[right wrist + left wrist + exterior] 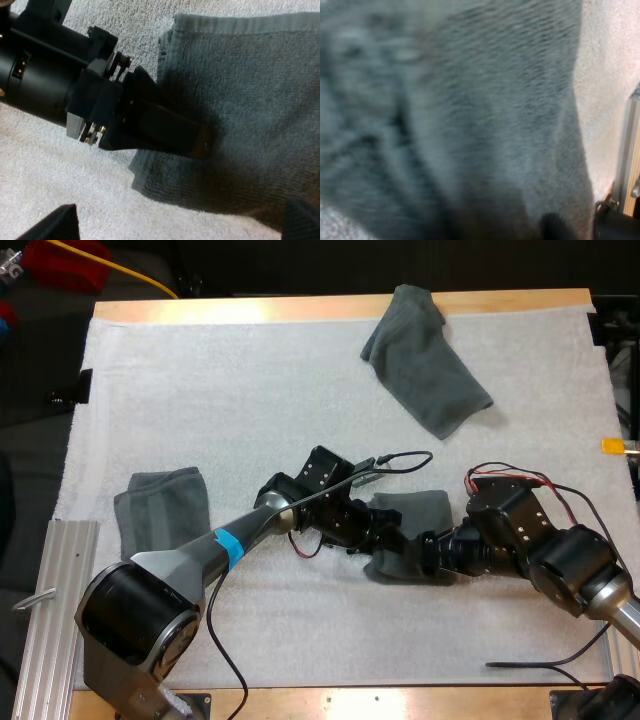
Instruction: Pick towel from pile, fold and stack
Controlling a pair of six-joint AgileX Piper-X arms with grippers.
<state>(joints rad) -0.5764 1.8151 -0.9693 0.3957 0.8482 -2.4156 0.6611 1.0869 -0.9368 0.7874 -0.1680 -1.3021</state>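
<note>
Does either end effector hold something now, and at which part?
The right end effector is open over the middle towel, holding nothing. The left end effector is at that towel's edge; whether it grips cannot be told.

My left arm (pixel 240 535) stretches in from the near left and my right arm (pixel 560 565) from the right, left tool (pixel 383 533) held low, nearly meeting my right tool (pixel 418 546), whose fingers (pixel 55 222) stand wide apart.
</note>
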